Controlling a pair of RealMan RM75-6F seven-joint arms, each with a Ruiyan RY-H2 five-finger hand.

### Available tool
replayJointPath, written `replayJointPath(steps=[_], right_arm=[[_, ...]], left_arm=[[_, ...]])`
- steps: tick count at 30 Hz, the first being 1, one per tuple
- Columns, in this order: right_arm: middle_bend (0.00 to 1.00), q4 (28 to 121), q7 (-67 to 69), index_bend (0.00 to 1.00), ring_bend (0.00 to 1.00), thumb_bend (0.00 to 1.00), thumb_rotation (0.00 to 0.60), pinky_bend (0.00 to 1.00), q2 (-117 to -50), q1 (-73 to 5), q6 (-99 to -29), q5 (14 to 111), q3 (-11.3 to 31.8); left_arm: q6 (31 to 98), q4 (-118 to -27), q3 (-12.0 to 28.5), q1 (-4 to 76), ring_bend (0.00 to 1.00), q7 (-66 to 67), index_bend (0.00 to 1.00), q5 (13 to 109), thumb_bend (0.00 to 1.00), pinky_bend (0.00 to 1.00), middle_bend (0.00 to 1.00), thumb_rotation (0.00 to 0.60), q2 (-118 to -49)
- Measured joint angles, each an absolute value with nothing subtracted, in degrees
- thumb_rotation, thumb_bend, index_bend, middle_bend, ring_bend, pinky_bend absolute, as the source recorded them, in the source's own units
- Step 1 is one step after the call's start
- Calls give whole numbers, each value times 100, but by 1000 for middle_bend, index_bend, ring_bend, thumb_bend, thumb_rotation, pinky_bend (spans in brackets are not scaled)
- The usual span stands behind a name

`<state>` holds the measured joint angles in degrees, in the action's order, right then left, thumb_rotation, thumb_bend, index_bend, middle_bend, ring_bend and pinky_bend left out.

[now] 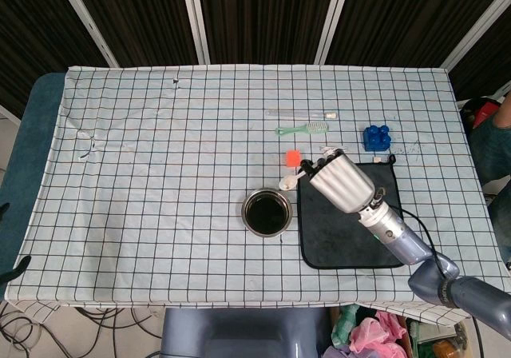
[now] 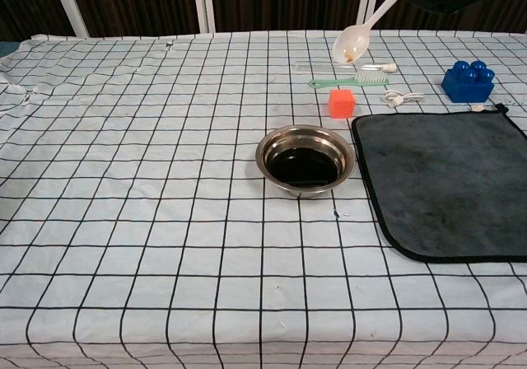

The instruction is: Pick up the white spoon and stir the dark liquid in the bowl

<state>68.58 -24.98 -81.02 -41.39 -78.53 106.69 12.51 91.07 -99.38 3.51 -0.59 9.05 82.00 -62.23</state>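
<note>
Holding the spoon (image 2: 362, 30) aloft, the right hand (image 1: 341, 182) has the pickup done; the bowl (image 1: 267, 212) below-left awaits dipping and stirring.

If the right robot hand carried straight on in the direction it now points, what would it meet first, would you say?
Probably nothing on the table: the right robot hand holds the white spoon and points forward-left, tilted slightly upward. The spoon is raised well above the table, so depth is uncertain; it could pass over the orange cube.
</note>
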Motion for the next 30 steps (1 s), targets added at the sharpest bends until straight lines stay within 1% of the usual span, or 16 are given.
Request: replayJointPath(steps=[8, 17, 30], right_arm=[[900, 6586, -2890, 610, 1000, 393, 600, 1000, -8540, -4325, -7893, 11067, 973], [903, 6133, -3196, 628, 1000, 392, 600, 1000, -9007, -4400, -7979, 11247, 742], [903, 5393, -3223, 639, 1000, 393, 600, 1000, -9588, -4357, -8026, 11141, 530]], left_arm=[[9194, -9939, 398, -95, 0, 857, 82, 8169, 186, 0, 6, 600, -6222], [9175, -9933, 429, -103, 0, 763, 82, 8118, 186, 0, 6, 600, -6183], [9219, -9927, 499, -127, 0, 718, 82, 8031, 186, 0, 6, 600, -6165]])
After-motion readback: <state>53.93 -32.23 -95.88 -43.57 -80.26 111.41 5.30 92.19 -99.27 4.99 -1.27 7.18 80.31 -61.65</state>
